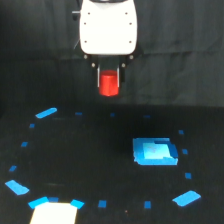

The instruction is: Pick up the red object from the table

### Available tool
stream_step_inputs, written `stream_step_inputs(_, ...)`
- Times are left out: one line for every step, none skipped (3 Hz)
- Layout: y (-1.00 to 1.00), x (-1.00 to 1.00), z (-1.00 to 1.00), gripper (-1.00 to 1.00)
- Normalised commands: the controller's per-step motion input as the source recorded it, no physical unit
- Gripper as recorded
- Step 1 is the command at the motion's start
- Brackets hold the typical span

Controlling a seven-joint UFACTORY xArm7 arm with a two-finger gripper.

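1. Where the two dark fingers (99, 76) hang down from the white housing, the red object (109, 84) sits between them, its lower part showing below the fingertips
2. The red object is off the table (90, 165), seen against the dark backdrop above the far edge of the tabletop, roughly midway along that edge
3. The arm shows only as a white rounded housing (108, 27) at the top of the exterior view, pointing straight down, with the gripper (109, 86) directly beneath it
4. The gripper is pinching the red object, one finger pressed against each side of it; the fingers stand upright and parallel
5. On the table, a large blue square patch (155, 151) lies towards the exterior view's right, well below the held object and apart from it
6. A pale rectangle (54, 213) sits at the near edge, towards the exterior view's left corner, with blue tape at its upper corners
7. Small blue tape marks (46, 113) dot the black surface in a loose ring, larger slanted pieces lying near the corners
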Motion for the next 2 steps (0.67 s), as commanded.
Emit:
stream_step_inputs(0.03,0.14,0.30,-0.96)
stream_step_inputs(0.61,0.36,0.82,-1.00)
